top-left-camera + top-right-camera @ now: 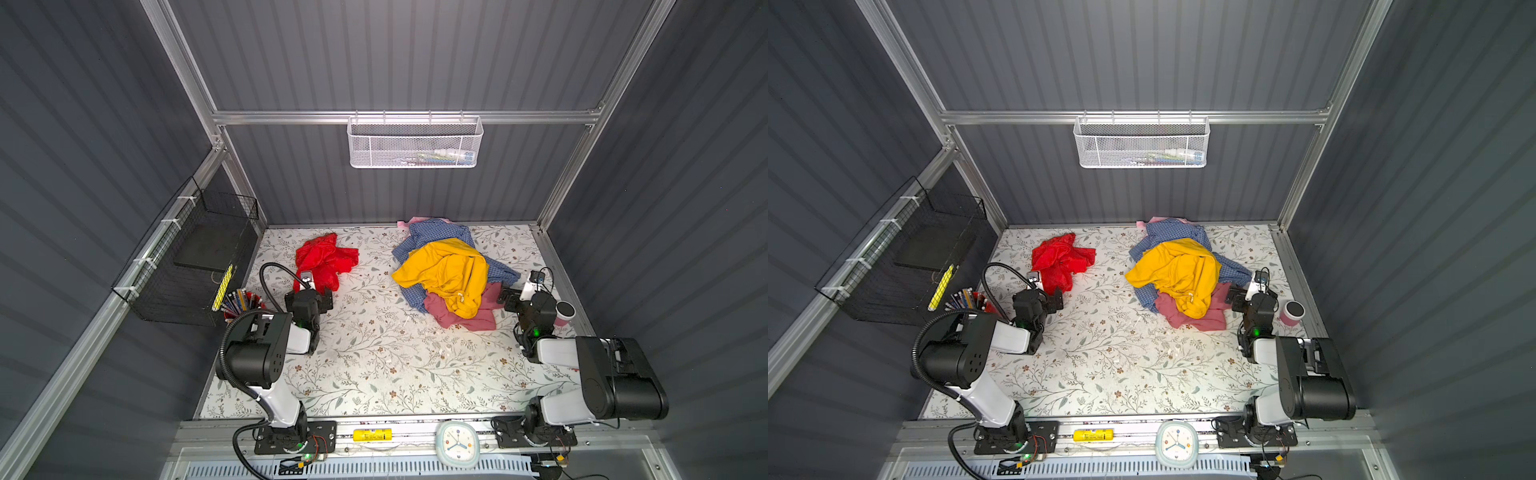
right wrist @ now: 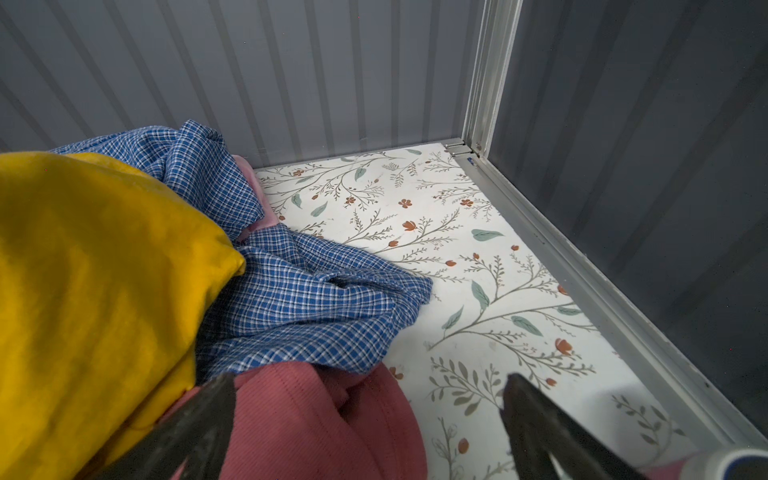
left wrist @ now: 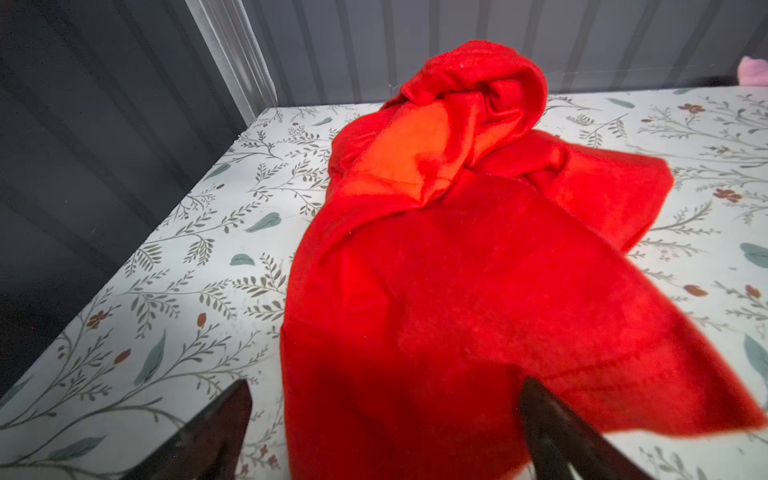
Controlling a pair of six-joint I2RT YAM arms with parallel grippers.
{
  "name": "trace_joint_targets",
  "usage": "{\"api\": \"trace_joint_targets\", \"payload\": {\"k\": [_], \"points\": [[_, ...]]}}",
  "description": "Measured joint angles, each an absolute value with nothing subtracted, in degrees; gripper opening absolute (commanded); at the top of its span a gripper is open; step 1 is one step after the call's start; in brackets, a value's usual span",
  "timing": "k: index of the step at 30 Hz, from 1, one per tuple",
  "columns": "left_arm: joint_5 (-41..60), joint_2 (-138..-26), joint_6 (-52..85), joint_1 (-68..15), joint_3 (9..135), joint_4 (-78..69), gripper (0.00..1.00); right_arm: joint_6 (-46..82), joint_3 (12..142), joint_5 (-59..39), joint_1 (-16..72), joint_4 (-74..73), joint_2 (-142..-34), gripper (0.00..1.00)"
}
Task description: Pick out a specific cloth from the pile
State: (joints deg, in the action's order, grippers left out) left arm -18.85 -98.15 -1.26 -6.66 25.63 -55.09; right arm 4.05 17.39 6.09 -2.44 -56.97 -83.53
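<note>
gaping wide, left gripper (image 3: 385, 386), right gripper (image 2: 370, 378), cloth (image 3: 457, 270) edge cropped, pile (image 1: 449, 274) partly hidden

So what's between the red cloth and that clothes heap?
Nothing: only bare flowered tabletop separates the red cloth from the pile, as both top views show.

Cloth (image 1: 325, 259) plain bright red; pile (image 1: 451, 274) mustard-yellow, blue checked, dusty pink; desk (image 1: 382, 365) white, leafy floral print.
</note>
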Motion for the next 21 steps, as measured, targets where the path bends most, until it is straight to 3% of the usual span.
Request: {"api": "trace_joint_targets", "payload": {"k": [21], "points": [[-18.83, -98.15, -1.23, -6.66, 25.63, -54.17, 1.0, 4.05, 17.39, 6.09, -2.44, -56.97, -83.53, 0.99]]}}
